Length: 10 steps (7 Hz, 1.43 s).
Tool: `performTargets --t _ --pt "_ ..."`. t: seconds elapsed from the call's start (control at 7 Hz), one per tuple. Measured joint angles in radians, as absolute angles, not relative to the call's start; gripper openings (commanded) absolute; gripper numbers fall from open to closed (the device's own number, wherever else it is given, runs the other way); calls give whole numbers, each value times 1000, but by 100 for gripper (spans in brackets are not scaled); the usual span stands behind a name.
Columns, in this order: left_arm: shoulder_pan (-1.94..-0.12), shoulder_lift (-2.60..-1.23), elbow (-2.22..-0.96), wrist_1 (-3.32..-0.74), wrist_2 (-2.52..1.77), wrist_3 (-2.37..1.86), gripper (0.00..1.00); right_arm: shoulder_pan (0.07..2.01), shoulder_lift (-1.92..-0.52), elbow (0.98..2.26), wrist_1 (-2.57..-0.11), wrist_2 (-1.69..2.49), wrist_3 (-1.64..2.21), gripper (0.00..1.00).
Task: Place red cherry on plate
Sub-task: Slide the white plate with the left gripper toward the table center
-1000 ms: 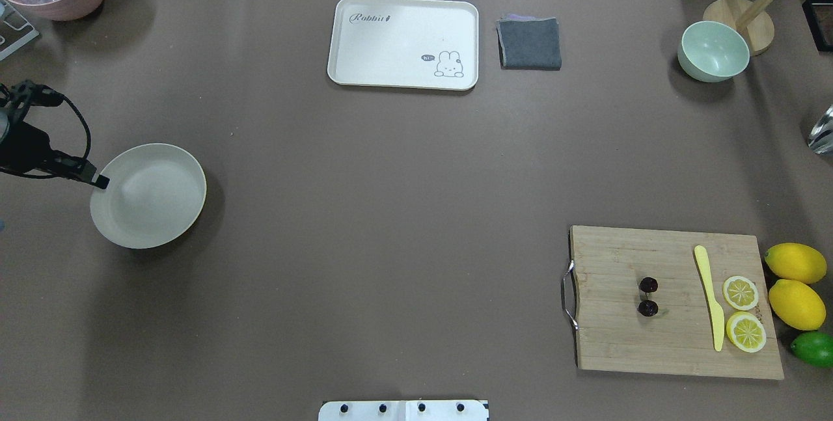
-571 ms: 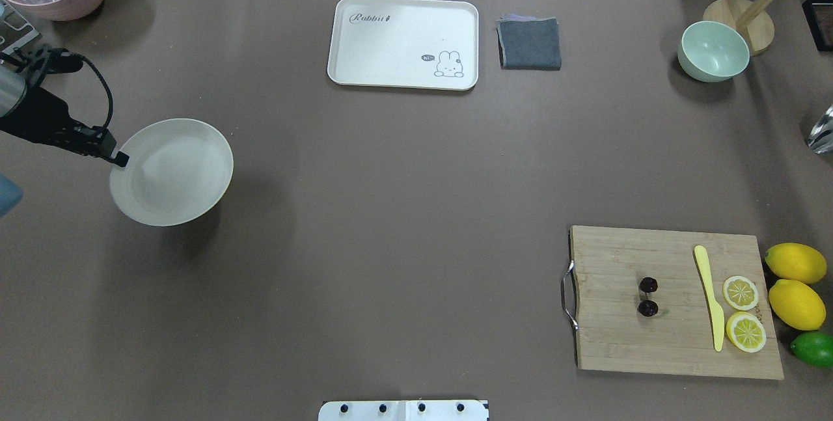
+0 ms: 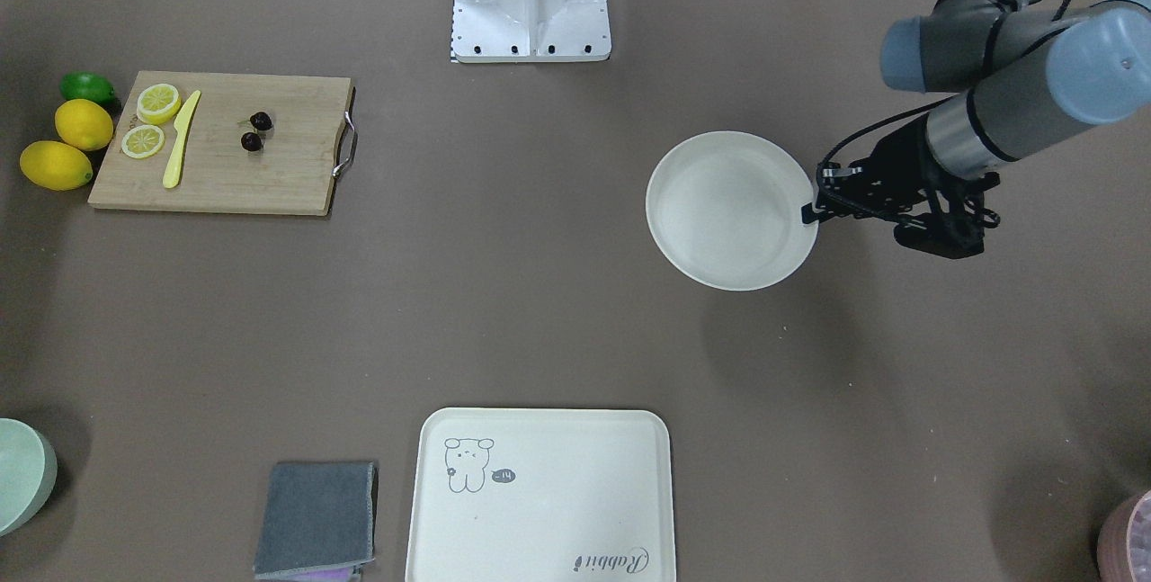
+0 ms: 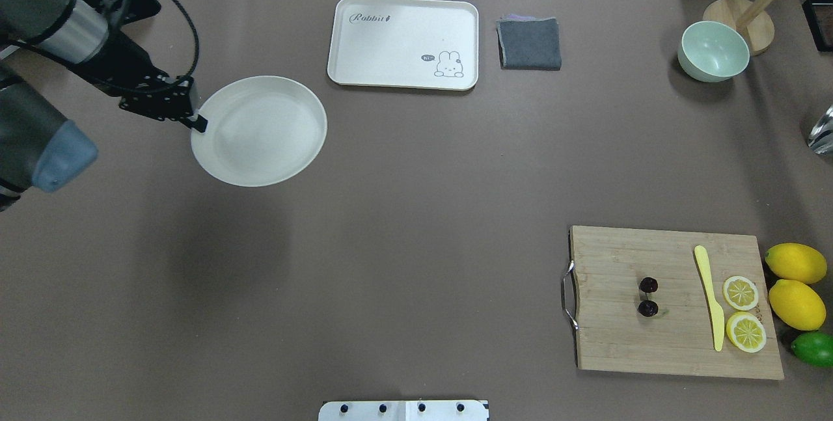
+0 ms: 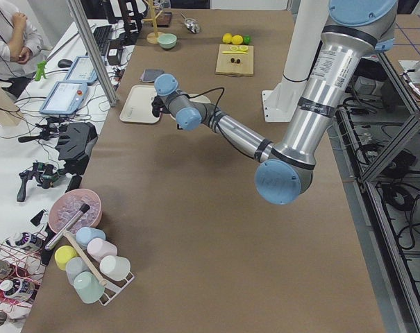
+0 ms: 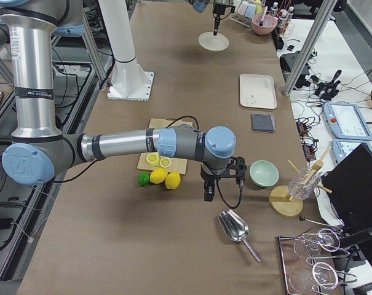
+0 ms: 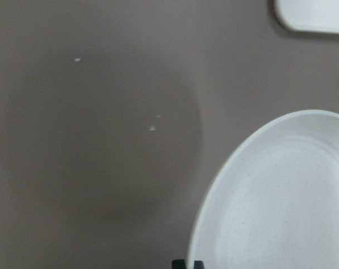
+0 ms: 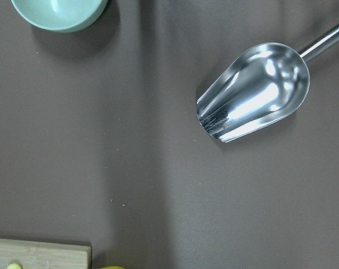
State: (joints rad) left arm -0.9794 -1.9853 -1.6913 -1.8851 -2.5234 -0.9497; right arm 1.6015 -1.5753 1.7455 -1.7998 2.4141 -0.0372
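Observation:
The red cherry [image 4: 648, 297], a pair of tiny dark fruits, lies on the wooden cutting board [image 4: 618, 336] at the near right; the front-facing view shows the cherry [image 3: 254, 132] too. My left gripper [image 4: 198, 123] is shut on the rim of the off-white plate [image 4: 260, 131], which hangs above the table with its shadow cast below it. From the front, that gripper [image 3: 809, 213] pinches the plate [image 3: 728, 209] at its right edge. My right gripper [image 6: 209, 189] shows only in the exterior right view, beyond the lemons, far from the cherry; it is open.
A cream tray [image 4: 403, 42] and a grey cloth [image 4: 530, 43] lie at the far middle. A pale green bowl [image 4: 713, 51] sits far right. A yellow knife [image 4: 709, 297] and lemon slices lie on the board; lemons [image 4: 795, 284] and a lime border it. A metal scoop [image 8: 253, 92] lies under the right wrist.
My left arm has carried the plate away from the table's left edge, forward and toward the middle, close to the tray. The cherry and board have not moved.

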Motion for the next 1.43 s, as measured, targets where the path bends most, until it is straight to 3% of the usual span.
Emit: performTargets --t 0.71,1.43 --pt "-720 -2184 -1610 -1885 -2253 -1189 0 1601 -1577 1747 -1801 2420 -28 100" --pt "-669 -2175 -1443 -2092 -2177 -1199 0 1601 -1582 1747 -1801 2424 -28 100"
